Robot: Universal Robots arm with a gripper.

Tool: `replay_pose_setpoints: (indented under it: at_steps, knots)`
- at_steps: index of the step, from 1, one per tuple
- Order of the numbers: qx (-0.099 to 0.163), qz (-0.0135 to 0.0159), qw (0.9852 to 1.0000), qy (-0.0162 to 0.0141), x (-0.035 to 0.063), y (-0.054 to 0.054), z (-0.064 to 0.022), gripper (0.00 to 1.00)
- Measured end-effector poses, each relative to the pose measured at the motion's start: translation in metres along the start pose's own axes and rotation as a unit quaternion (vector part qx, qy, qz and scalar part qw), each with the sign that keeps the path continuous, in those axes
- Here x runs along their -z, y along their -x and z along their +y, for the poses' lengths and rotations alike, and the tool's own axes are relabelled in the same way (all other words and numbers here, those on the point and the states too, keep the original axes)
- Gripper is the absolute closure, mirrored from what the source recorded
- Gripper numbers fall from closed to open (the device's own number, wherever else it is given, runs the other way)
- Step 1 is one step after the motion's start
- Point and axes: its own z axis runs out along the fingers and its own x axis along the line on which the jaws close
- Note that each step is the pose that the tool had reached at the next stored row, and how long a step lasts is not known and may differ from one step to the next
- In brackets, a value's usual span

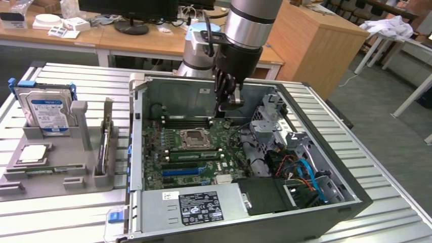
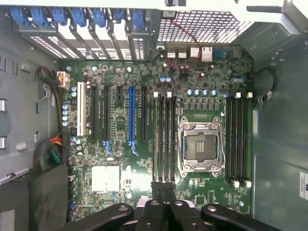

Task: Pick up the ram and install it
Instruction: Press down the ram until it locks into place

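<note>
Down inside the open case [image 1: 189, 93]: one gripper [image 1: 227, 104], fingers [image 2: 156, 207] drawn together in the wrist view. Just past its tips there's one bank of black memory slots [image 2: 164, 139]. Next out is one open CPU socket [image 2: 200, 147], then a second slot bank [image 2: 239, 139] on the socket's far side, so two banks total. Wrist view gives the motherboard [image 2: 144, 192] straight on, with one white expansion slot [image 2: 81, 108] and one blue slot [image 2: 131, 115] further off. Exterior view adds the grey tray [image 1: 60, 177] outside the case, well apart from the gripper. On it: one ram [image 1: 106, 136], a slim stick standing on edge along the tray's front part. Beyond that, one processor chip [image 1: 34, 154] lying flat and one hard drive [image 1: 47, 109] upright. The ram isn't touching the gripper.
</note>
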Motion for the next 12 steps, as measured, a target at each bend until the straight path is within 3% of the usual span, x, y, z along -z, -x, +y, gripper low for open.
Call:
replay_pose_setpoints:
  at_steps: [12]
  knots:
    - [0.0,0.0,1.0,0.0,0.0001,0.0,-0.0156,0.89]
